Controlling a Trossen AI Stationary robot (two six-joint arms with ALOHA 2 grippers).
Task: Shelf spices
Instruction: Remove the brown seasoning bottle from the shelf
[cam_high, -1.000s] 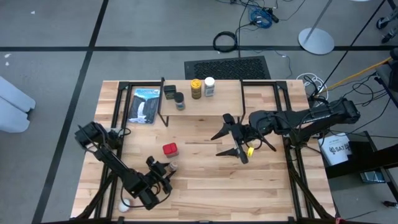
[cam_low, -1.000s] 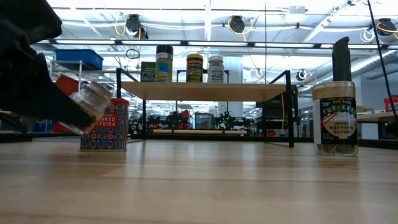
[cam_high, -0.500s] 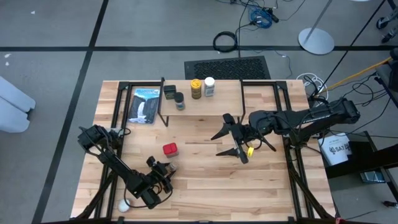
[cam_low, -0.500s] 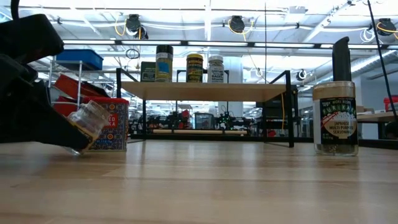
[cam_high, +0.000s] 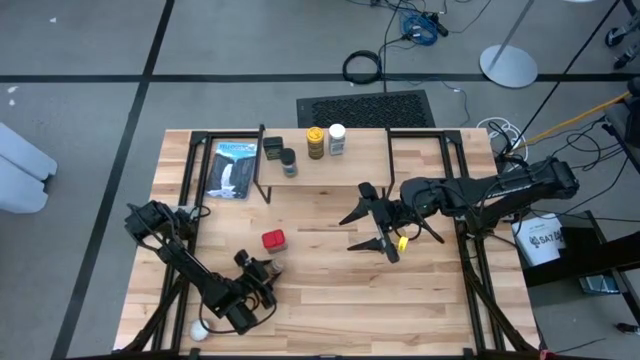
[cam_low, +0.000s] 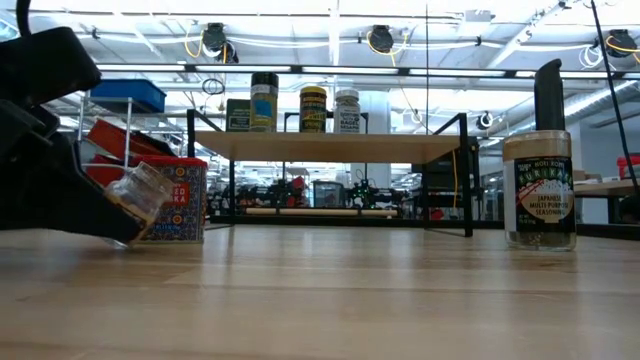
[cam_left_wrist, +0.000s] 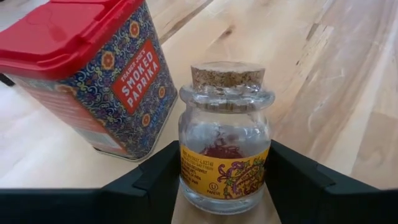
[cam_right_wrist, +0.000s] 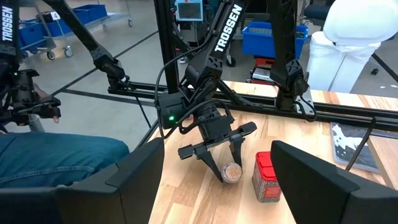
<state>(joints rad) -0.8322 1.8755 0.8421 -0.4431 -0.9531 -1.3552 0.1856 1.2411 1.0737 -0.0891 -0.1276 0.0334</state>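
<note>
My left gripper (cam_high: 265, 272) is shut on a small cork-topped glass jar (cam_left_wrist: 225, 140) at the table's near left. The jar leans low over the table (cam_low: 135, 198), just in front of the red paprika tin (cam_high: 273, 240), which stands on its base. Several spices stand on the shelf (cam_low: 330, 146): a black square tin (cam_high: 273, 148), a dark-lidded jar (cam_high: 289, 163), a yellow jar (cam_high: 315, 142) and a white-lidded jar (cam_high: 336, 139). A seasoning jar (cam_low: 540, 190) stands upright on the table beside my open right gripper (cam_high: 358, 230), which hangs above the table's middle. My left gripper pinches the jar's lower body at its label (cam_left_wrist: 186, 171) between its two fingers, one on each side. The fingers slant down from the table's near left. The jar is tilted, cork end up and pointing away from the gripper. Whether its base touches the table I cannot tell.
A flat blue-and-black package (cam_high: 234, 169) lies at the far left beside the shelf. A small white ball (cam_high: 200, 327) sits by the near left edge under the left arm. Bare wood stretches across the near middle and right of the table.
My left gripper has sunk a little toward the table with the cork-topped jar still between its fingers. The jar stays tilted and now sits lower in front of the red tin.
</note>
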